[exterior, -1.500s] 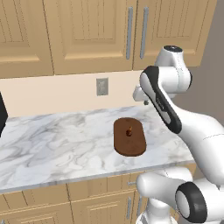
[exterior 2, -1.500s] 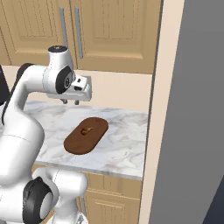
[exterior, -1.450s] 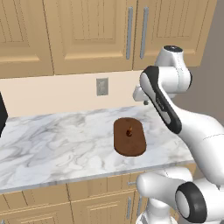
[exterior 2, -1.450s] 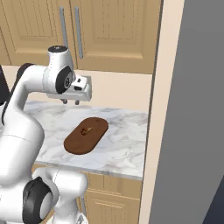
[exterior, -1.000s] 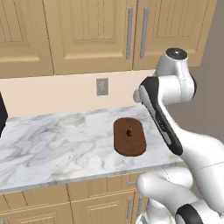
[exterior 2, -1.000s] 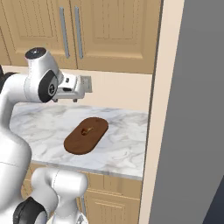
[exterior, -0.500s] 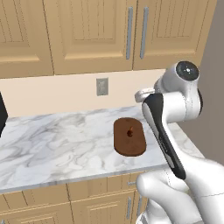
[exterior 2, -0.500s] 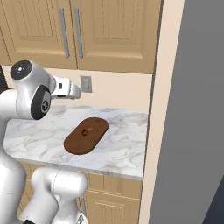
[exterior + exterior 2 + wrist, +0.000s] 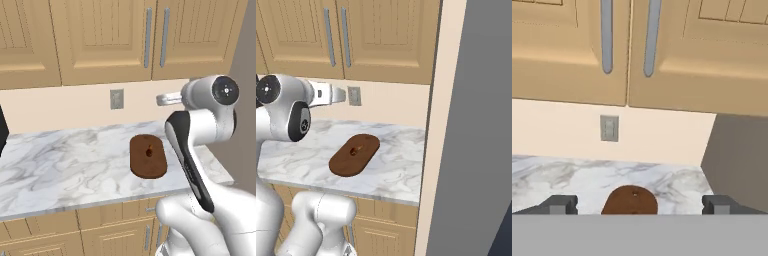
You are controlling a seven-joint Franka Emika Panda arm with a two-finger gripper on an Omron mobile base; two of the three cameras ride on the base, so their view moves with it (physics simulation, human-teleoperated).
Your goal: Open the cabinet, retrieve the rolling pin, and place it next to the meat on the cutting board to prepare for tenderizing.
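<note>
Since the earlier frames: arm drawn back toward the near side, hand (image 9: 640, 205) wide open and empty, facing the closed cabinet (image 9: 632, 50); cutting board (image 9: 147, 156) with meat (image 9: 149, 149) on surface (image 9: 65, 165); advise centring on one grey bar handle (image 9: 651, 37) before closing.

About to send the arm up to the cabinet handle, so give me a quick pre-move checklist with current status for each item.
1. Cabinet doors shut, both handles visible: ok.
2. Gripper open and empty, ready to take a handle: ok.
3. Gripper lined up with a handle: not ok; it sits below the doors, level with the wall outlet.
4. Cutting board lying flat on the counter: ok.
5. Meat on the board: ok, small lump near its middle.
6. Rolling pin inside the cabinet: cannot tell, doors closed.
</note>
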